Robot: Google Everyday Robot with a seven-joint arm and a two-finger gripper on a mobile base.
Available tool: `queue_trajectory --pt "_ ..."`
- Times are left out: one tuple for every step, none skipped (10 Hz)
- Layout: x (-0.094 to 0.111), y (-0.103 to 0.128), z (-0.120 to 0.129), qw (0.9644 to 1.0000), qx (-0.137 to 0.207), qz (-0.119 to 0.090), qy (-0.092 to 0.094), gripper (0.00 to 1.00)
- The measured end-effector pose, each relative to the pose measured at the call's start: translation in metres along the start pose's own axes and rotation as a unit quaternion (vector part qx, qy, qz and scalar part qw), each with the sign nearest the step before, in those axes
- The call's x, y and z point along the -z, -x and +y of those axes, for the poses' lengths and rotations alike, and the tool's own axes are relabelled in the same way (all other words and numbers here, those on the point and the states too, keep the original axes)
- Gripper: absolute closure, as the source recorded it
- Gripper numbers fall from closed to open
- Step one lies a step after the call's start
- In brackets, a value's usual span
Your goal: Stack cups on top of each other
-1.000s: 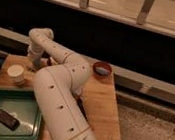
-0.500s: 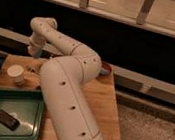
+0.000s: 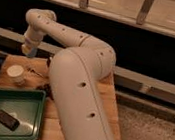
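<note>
Camera view shows, lowest and farthest left of my jaws, the green tray (image 3: 30, 100) with a dark object (image 3: 6, 120) in it. Just below my jaws and slightly left stands the white cup (image 3: 16, 73) on the wooden worktop (image 3: 50, 129). My gripper (image 3: 29, 50) hangs above the worktop's far left edge; the jaws are shut; whether they hold anything thin, I cannot tell. No blue cup is visible; my own arm (image 3: 79, 78) may be hiding it to the right. Descending blind, I could clip the white cup and tip it, or sweep hidden things off with my elbow.
</note>
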State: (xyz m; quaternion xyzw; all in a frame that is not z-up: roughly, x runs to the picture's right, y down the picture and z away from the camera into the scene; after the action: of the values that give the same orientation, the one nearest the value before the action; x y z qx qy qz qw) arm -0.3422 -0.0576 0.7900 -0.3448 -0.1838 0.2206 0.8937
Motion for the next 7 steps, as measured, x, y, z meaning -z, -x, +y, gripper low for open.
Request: queue_trajectory --pt "-0.001 0.004 0.020 0.9999 0.011 0.001 0.011 1.00" --pt "-0.004 0.008 0.047 0.9993 0.025 0.004 0.027 1.00" --pt "-0.007 0.011 0.063 0.9986 0.036 0.005 0.039 1.00" --pt "-0.011 0.016 0.080 0.9974 0.049 0.006 0.053 1.00" --pt "-0.016 0.022 0.094 0.9958 0.061 0.008 0.067 1.00" --pt "-0.019 0.026 0.102 0.9949 0.067 0.007 0.075 0.98" --pt "-0.025 0.028 0.104 0.9942 0.070 0.008 0.081 0.90"
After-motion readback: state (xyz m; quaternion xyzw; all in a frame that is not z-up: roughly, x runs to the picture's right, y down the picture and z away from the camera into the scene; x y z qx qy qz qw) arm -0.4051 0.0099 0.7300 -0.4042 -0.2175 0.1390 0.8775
